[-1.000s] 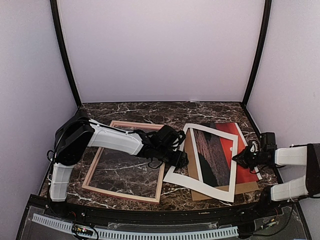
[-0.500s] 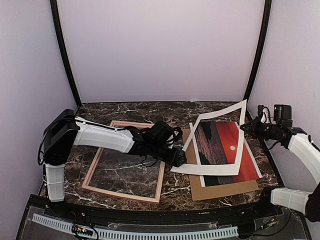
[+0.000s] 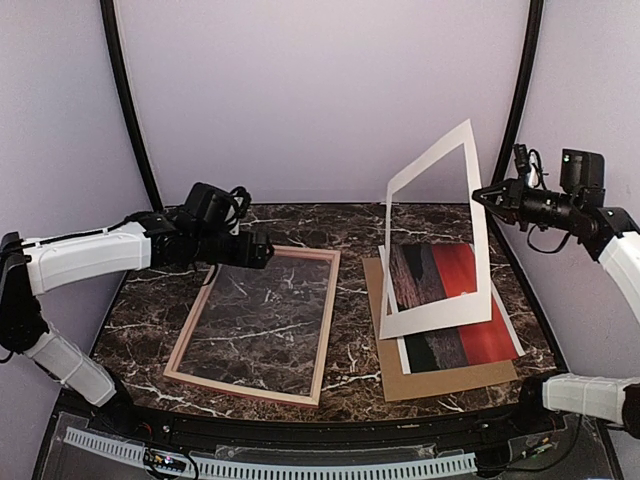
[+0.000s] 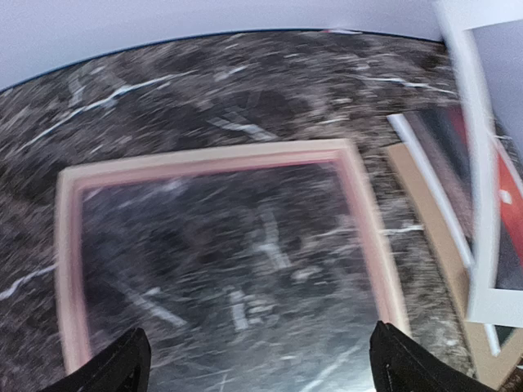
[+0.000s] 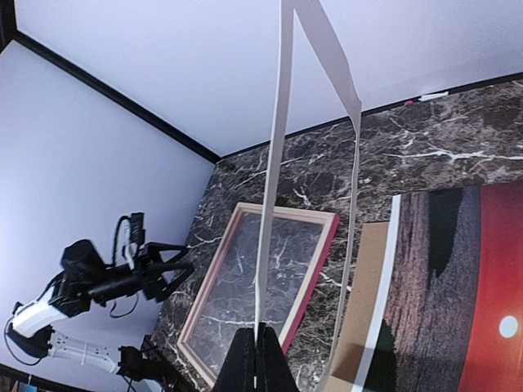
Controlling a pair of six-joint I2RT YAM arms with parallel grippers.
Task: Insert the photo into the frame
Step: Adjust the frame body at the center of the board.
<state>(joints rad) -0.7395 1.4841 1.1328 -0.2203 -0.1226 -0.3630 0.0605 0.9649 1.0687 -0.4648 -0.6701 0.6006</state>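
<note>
The photo (image 3: 485,342), a red-orange sunset print, lies flat on a brown backing board (image 3: 450,380) at the right. A separate white mat (image 3: 435,316) with an open window stands almost upright over it, its lower edge resting on the print. My right gripper (image 3: 478,193) is shut on the mat's upper right edge; the right wrist view shows the mat (image 5: 274,163) pinched edge-on in the gripper (image 5: 259,343). The frame (image 3: 240,387) lies at the left, pale wood side up, with a pink-red side (image 5: 315,269). My left gripper (image 3: 255,250) hovers open over its far edge, nothing between the fingers (image 4: 261,363).
The marble table is enclosed by pale walls with black corner posts. A black rail runs along the near edge. The left arm (image 5: 122,278) reaches in from the left wall side. The board juts out past the print on its left (image 5: 364,278).
The right gripper closed on the mat's right edge and raised it from flat to nearly upright. The left gripper let go of the mat's left edge, opened wide and drew back over the frame.
</note>
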